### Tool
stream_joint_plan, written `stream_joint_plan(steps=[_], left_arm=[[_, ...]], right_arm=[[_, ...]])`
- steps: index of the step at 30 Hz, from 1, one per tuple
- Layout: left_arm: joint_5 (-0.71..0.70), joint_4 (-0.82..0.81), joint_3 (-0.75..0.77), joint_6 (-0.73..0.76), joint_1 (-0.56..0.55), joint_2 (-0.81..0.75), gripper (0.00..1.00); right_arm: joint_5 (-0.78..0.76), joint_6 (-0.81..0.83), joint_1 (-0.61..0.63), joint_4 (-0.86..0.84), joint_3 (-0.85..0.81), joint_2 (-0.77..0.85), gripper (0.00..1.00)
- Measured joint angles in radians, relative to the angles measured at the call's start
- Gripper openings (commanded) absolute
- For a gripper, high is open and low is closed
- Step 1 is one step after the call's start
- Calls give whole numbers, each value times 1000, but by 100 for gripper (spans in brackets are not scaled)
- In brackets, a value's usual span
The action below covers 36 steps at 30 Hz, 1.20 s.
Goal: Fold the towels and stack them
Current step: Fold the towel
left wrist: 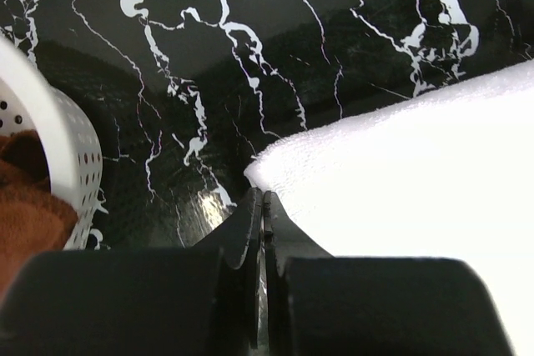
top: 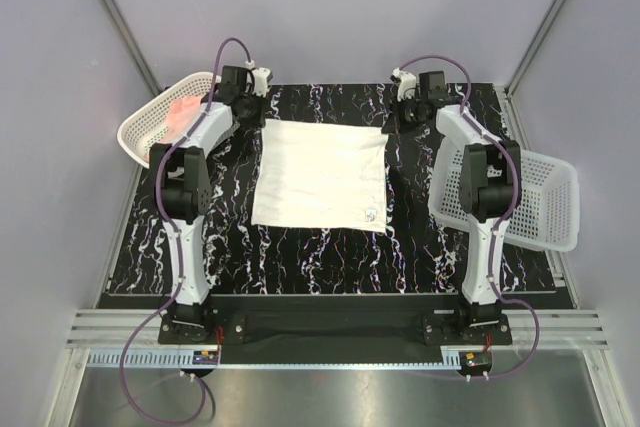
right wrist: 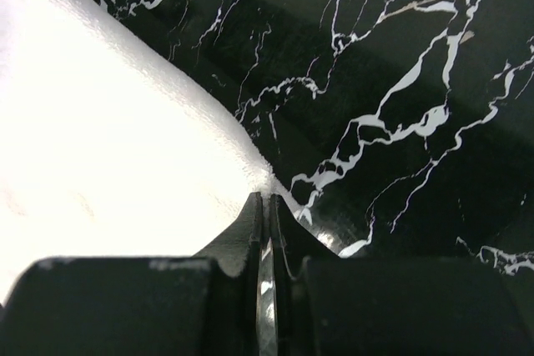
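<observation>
A white towel [top: 320, 175] lies spread flat on the black marbled table [top: 300, 247]. My left gripper [top: 258, 109] is at the towel's far left corner. In the left wrist view its jaws [left wrist: 263, 196] are closed, with the tips on the corner of the towel [left wrist: 400, 172]. My right gripper [top: 398, 119] is at the far right corner. In the right wrist view its jaws [right wrist: 267, 198] are closed, pinching the tip of the towel [right wrist: 108, 139]. Both corners are raised above the table.
A white basket [top: 140, 127] at the far left holds an orange-pink towel [top: 183, 112], which also shows in the left wrist view [left wrist: 25, 198]. A second white basket [top: 545, 197] stands at the right edge, beside the right arm.
</observation>
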State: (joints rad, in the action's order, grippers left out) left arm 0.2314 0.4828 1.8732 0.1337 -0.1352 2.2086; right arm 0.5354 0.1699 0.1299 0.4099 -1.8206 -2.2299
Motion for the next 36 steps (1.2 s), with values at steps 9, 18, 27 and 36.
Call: stream_joint_plan(steps=[9,18,27,36], left_arm=[[1,-49,-150,-16,-2,-151,0],[14,-82,-346,-73,-2,-320,0],[60,-60,-576,-112,-2,-515,0],[82,33,-719,-163,-2,-631,0]], right_arm=[[8,5,0,-46,121,116,0],[55,-76,0,-53,286,243,0],[55,-207,26,-69,582,453,0],[25,-273,79,-2,715,602,0]])
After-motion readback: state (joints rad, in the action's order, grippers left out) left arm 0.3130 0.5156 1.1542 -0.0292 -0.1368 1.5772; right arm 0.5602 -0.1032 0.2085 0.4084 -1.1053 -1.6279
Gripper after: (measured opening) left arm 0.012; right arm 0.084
